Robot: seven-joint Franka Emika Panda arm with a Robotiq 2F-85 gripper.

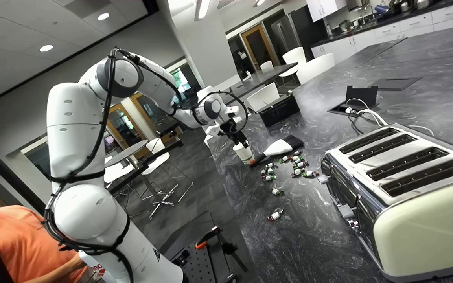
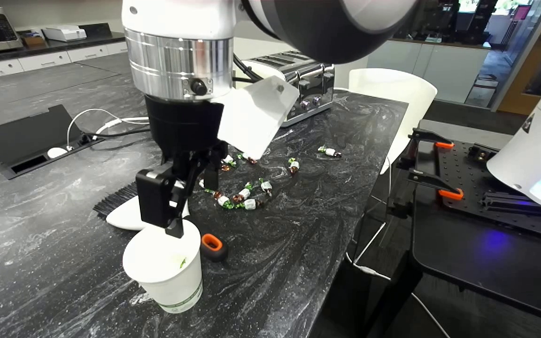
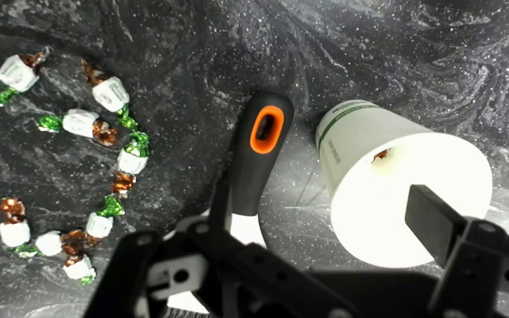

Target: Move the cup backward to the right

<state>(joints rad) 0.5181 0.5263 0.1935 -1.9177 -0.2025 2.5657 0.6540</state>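
Note:
The white cup (image 2: 172, 286) stands upright on the dark countertop, with a wrapped candy partly visible inside it. It also shows in an exterior view (image 1: 243, 154) and in the wrist view (image 3: 356, 128). My gripper (image 3: 320, 207) is open with nothing between its fingers. In the wrist view its right finger overlaps the cup's mouth, and its left finger is over the brush handle. In an exterior view the gripper (image 2: 193, 206) is just above the cup's far rim. I cannot tell whether the fingertip is inside the cup or only above it.
A brush (image 3: 250, 185) with a black handle and white body lies beside the cup. Several wrapped candies (image 2: 244, 195) are scattered on the countertop. A big cream toaster (image 1: 427, 232) stands farther along it. An open outlet hatch (image 2: 26, 136) with cables sits nearby.

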